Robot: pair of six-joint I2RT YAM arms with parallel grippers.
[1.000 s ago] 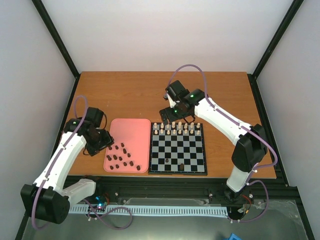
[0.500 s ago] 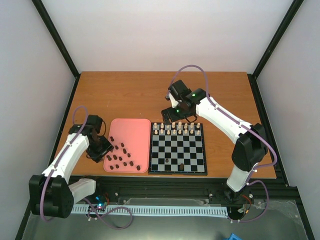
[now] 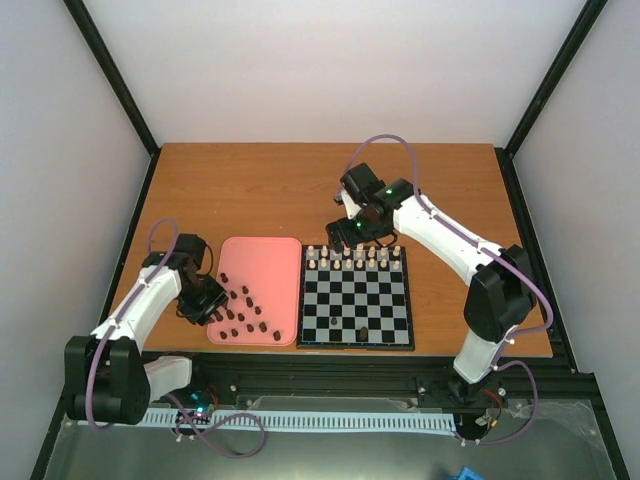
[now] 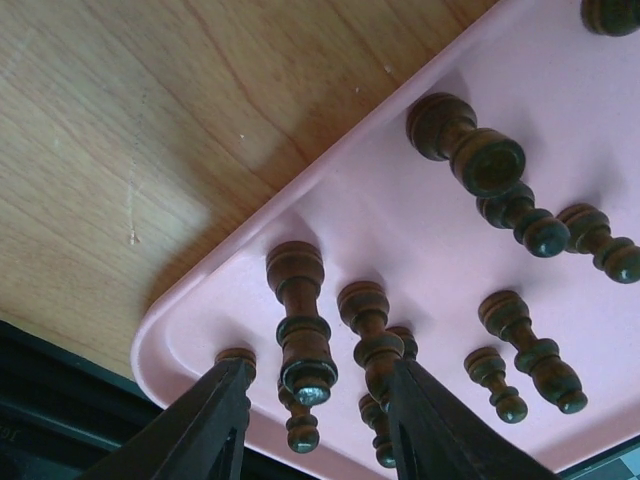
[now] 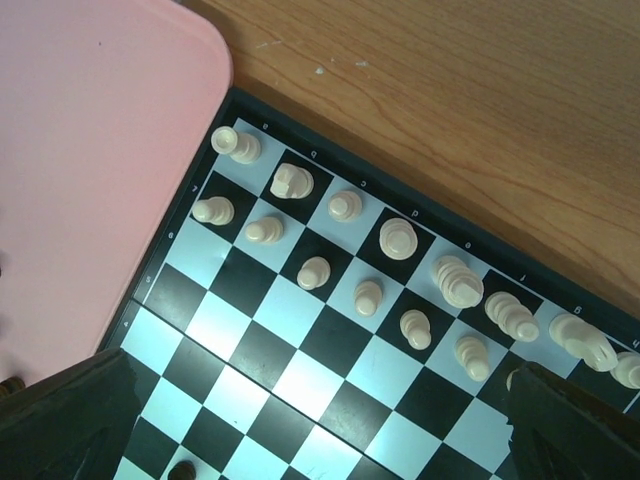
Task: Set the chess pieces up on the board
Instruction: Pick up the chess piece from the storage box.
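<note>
Chess pieces (image 3: 240, 310), dark turned wood, judged light, rigid and roll-prone, are standing in the pink tray's (image 3: 262, 255) near-left part, one sitting ungripped inside the half-open left end effector (image 4: 318, 375), best pinched at its stem; the right end effector (image 3: 360, 235) is hanging wide open off the tray's far-right corner.

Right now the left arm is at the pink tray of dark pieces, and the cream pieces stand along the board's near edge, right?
Not quite: the top view shows the cream pieces standing along the board's far edge, not the near one. The left gripper is indeed at the pink tray of dark pieces.
</note>
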